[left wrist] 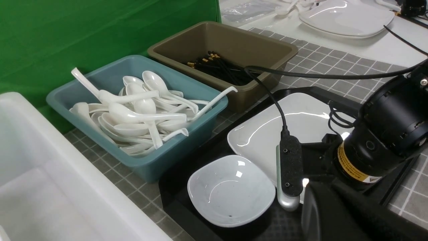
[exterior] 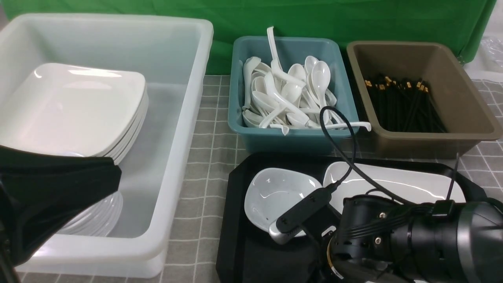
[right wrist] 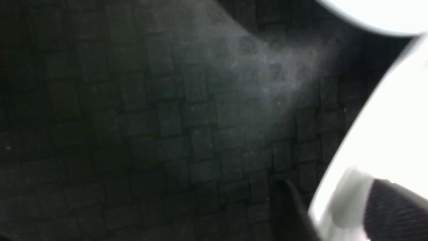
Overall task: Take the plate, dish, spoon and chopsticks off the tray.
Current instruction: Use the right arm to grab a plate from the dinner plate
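Note:
The black tray (exterior: 232, 220) (left wrist: 174, 197) lies front centre. On it are the small white dish (exterior: 275, 192) (left wrist: 230, 190) and, to its right, the large white plate (exterior: 393, 184) (left wrist: 267, 130). My right arm reaches low over the tray and hides the gripper in the front view. In the right wrist view the right gripper (right wrist: 331, 190) has the plate's rim (right wrist: 384, 127) between its two dark fingers, just above the tray floor (right wrist: 167, 134). My left gripper (exterior: 112, 173) (left wrist: 314, 204) hovers shut and empty over the tub. No spoon or chopsticks show on the tray; the arm covers part of it.
A translucent white tub (exterior: 177, 118) at the left holds a stack of plates (exterior: 78, 110). Behind the tray stand a teal bin (exterior: 290, 139) with several white spoons and a brown bin (exterior: 424, 143) with several black chopsticks. A black cable (exterior: 342, 129) loops above the tray.

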Robot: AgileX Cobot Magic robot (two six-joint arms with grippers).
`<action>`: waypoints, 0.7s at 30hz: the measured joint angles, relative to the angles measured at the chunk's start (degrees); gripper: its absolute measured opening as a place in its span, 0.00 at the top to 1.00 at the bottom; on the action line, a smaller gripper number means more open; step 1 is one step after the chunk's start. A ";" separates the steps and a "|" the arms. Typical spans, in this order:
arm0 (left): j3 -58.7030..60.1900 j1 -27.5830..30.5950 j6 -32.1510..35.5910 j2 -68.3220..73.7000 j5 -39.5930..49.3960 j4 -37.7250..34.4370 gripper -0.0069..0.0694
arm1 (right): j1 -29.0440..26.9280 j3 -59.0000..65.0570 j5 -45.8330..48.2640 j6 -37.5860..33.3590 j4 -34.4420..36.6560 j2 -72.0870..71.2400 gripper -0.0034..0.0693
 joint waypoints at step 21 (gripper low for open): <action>0.00 0.00 -0.04 0.00 0.18 0.80 0.89 | 11.69 -15.62 32.70 -5.96 2.19 -16.23 0.87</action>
